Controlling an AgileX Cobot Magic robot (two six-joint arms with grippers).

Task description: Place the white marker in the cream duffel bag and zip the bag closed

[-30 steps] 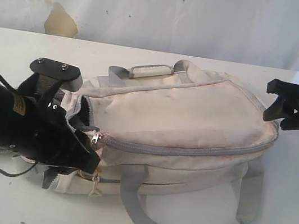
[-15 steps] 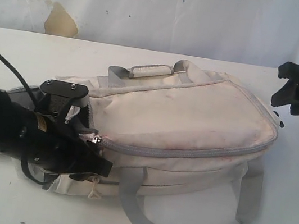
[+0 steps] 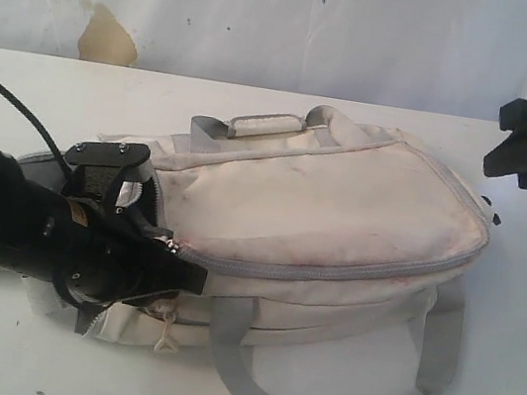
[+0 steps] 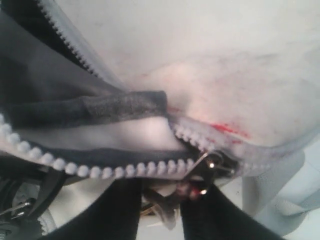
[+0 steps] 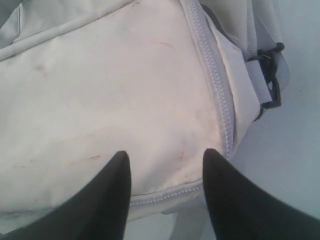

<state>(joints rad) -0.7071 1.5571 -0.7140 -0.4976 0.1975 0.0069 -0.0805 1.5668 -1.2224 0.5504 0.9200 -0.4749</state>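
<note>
Cream fabric duffel bag (image 3: 342,210) lies on the white table (image 3: 41,82), zip gaping at one end. Left gripper (image 4: 162,192) brackets the metal zip pull (image 4: 212,165), grip unclear; right gripper (image 5: 165,160) hovers spread, empty.

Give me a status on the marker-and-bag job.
Not finished: the white marker is out of sight, presumably inside the cream duffel bag; its zip is closed along most of its run. In hand: the left gripper brackets the zip pull, grip unconfirmed; the right gripper hangs open over the bag's other end. Open: the short stretch showing dark lining.
</note>
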